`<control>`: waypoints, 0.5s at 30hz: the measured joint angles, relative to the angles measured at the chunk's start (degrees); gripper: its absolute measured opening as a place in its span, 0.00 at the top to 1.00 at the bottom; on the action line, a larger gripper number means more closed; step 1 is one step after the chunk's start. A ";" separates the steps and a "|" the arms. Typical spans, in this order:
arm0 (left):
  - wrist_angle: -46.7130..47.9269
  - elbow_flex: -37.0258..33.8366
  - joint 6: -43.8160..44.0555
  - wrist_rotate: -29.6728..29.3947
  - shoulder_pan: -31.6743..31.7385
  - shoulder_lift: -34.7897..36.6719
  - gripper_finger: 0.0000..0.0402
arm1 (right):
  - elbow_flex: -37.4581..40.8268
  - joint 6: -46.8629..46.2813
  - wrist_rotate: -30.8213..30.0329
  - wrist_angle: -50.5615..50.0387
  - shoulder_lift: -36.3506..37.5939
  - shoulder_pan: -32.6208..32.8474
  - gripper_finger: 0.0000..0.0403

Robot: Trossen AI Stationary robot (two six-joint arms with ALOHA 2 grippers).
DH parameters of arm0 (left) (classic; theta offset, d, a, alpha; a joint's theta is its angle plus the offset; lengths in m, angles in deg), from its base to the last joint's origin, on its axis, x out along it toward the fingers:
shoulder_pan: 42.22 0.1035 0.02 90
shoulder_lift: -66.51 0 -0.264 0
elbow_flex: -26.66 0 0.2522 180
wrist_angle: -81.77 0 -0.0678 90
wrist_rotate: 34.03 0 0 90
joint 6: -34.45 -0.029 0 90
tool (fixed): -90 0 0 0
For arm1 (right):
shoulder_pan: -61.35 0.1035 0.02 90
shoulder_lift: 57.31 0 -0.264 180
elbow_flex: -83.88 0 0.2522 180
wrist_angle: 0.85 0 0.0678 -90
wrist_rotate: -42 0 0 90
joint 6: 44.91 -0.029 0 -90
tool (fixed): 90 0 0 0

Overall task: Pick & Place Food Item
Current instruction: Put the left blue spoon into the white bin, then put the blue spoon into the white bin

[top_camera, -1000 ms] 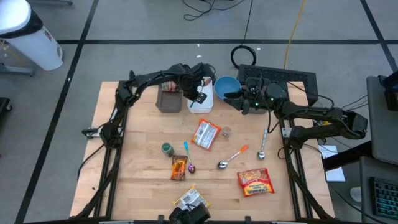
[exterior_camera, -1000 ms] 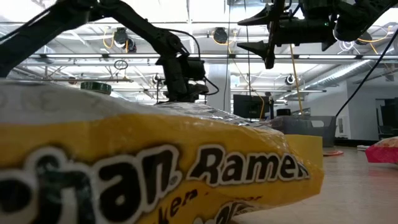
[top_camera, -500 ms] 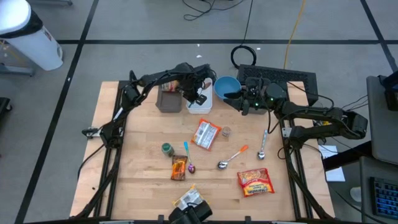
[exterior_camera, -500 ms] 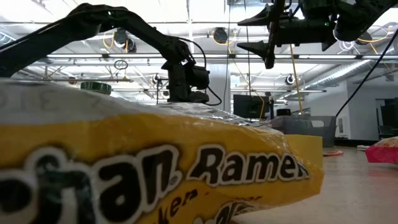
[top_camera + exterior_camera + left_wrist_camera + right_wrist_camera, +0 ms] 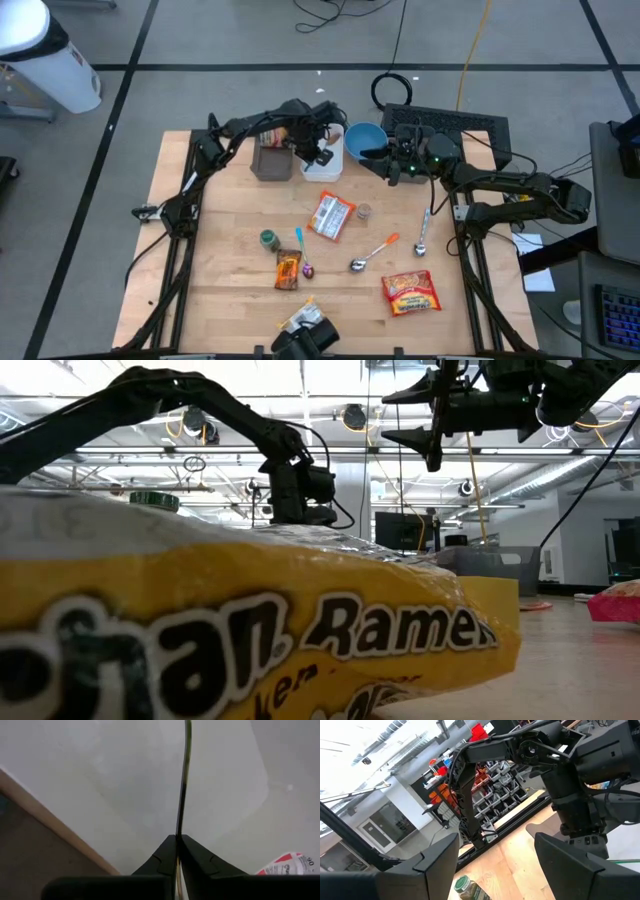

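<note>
White plastic filled my left wrist view: I had the left gripper (image 5: 318, 152) down over the white tub (image 5: 331, 168) near the far edge of the tabletop (image 5: 220, 270), between the brown tub (image 5: 271, 160) and the blue bowl (image 5: 365, 139). Its fingers (image 5: 165, 860) were pressed together on a thin item seen edge-on, pinching nothing else that I could see. A red-and-white packet (image 5: 287, 865) lay low in that same view, seemingly inside the tub, though I could not be certain. The right gripper (image 5: 372, 160) hung with its fingers spread wide and empty just beside the blue bowl.

I judged this to be the end of a placing step. Next I needed to release that thin item, lift clear and pick another item: the striped snack packet (image 5: 332, 216) sat at the middle, the ramen pack (image 5: 410, 293) nearer the front right corner. Spoons (image 5: 372, 253) lay between them, so the approach called for coming straight down.
</note>
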 joint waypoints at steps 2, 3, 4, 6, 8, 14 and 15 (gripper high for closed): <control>-0.41 0.00 0.04 0.35 0.33 0.00 0.94 | 0.00 0.00 -0.01 -0.01 0.01 0.00 0.37; -0.49 0.00 0.05 0.44 0.46 0.00 0.93 | 0.00 0.00 -0.01 -0.01 0.00 0.00 0.37; -0.56 0.01 0.09 0.49 0.59 0.00 0.92 | 0.00 0.00 -0.01 -0.01 0.00 0.00 0.37; -0.57 0.00 0.09 0.49 0.74 -0.02 0.88 | 0.00 0.00 -0.02 -0.01 0.01 0.00 0.37; -0.59 0.00 0.09 0.49 0.83 -0.02 0.84 | 0.00 0.00 -0.03 -0.01 0.00 0.00 0.37; -0.64 0.00 0.20 1.92 0.99 -0.04 0.68 | 0.00 0.00 -0.05 -0.01 0.00 0.00 0.37; -0.63 0.00 0.20 2.52 1.04 -0.04 0.65 | 0.00 0.00 -0.05 -0.01 0.00 0.00 0.37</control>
